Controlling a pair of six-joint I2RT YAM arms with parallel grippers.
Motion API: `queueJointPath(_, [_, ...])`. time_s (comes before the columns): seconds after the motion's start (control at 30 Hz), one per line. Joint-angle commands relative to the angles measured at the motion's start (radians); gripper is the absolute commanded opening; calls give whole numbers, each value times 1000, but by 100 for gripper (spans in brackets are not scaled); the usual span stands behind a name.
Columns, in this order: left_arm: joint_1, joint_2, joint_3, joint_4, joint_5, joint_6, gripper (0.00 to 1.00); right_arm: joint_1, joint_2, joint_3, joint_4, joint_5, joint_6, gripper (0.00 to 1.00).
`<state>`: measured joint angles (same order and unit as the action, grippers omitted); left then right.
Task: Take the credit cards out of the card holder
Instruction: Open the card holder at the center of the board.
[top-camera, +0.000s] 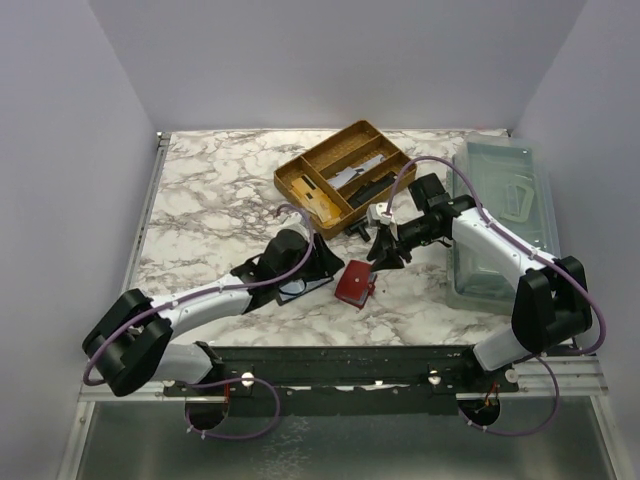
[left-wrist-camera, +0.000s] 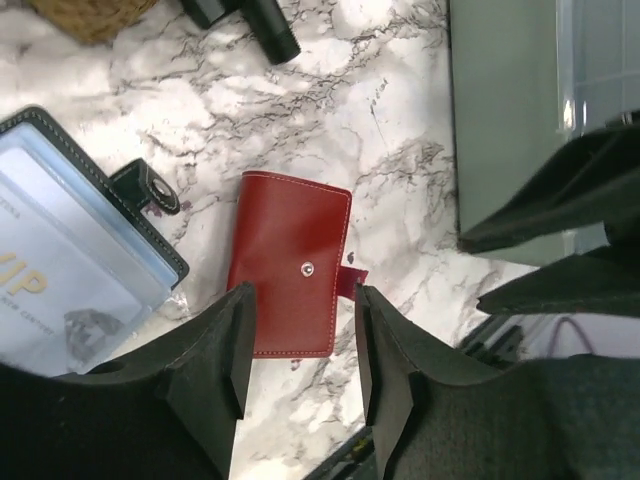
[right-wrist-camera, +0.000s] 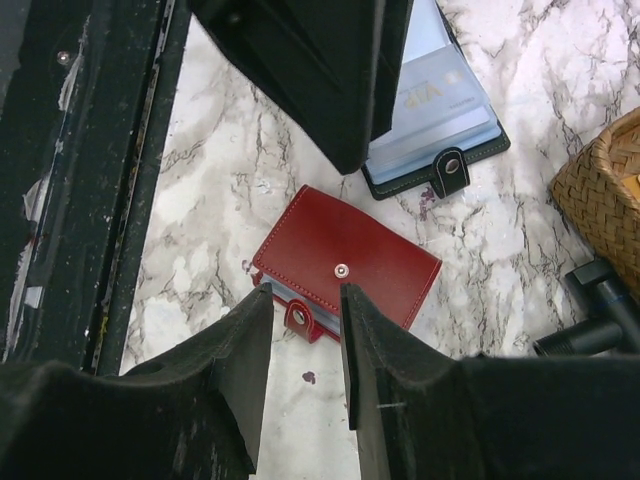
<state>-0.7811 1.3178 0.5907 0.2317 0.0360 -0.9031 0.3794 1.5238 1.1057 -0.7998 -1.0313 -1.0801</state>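
A red card holder lies closed on the marble table, its snap strap loose. Pale grey-blue edges show in its open side. It also shows in the left wrist view. A black holder lies open beside it, with a pale blue card marked VIP inside. That holder is also in the right wrist view. My left gripper is open and empty, well above the table at the red holder's left side. My right gripper is open and empty, its fingertips well above the table, beyond the red holder's back right corner.
A wicker tray with compartments stands behind. A clear plastic bin lies at the right. Black cylindrical handles lie near the tray. A black rail runs along the front edge.
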Motion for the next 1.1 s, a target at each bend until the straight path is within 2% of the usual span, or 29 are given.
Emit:
queueJointPath(0.0, [-91, -2, 40, -144, -58, 231, 53, -9, -21, -8, 31, -39, 30, 39])
queueJointPath(0.1, [-239, 60, 105, -221, -175, 374, 60, -17, -17, -9, 37, -47, 42, 39])
queueJointPath(0.17, [-308, 110, 139, -258, -279, 409, 66, -22, -13, -7, 42, -48, 52, 39])
queueJointPath(0.53, [-425, 251, 225, -294, -584, 413, 71, -78, -25, -14, 93, -41, 119, 39])
queueJointPath(0.7, [-464, 314, 275, -298, -620, 429, 72, -84, -24, -14, 88, -46, 117, 40])
queueJointPath(0.73, [-468, 328, 285, -301, -632, 436, 92, -85, -23, -12, 84, -48, 115, 40])
queueJointPath(0.77, [-471, 342, 296, -308, -651, 442, 98, -85, -22, -10, 80, -52, 111, 39])
queueJointPath(0.8, [-472, 356, 307, -321, -667, 443, 99, -86, -23, -8, 77, -55, 108, 40])
queueJointPath(0.9, [-474, 378, 335, -356, -726, 441, 97, -86, -22, -9, 71, -68, 103, 40])
queueJointPath(0.97, [-474, 367, 339, -358, -738, 441, 91, -88, -20, -7, 62, -72, 94, 39])
queueJointPath(1.03, [-474, 348, 339, -356, -731, 440, 73, -88, -14, -1, 49, -75, 82, 39])
queueJointPath(1.07, [-474, 338, 338, -356, -731, 439, 68, -88, -12, 2, 42, -77, 77, 40])
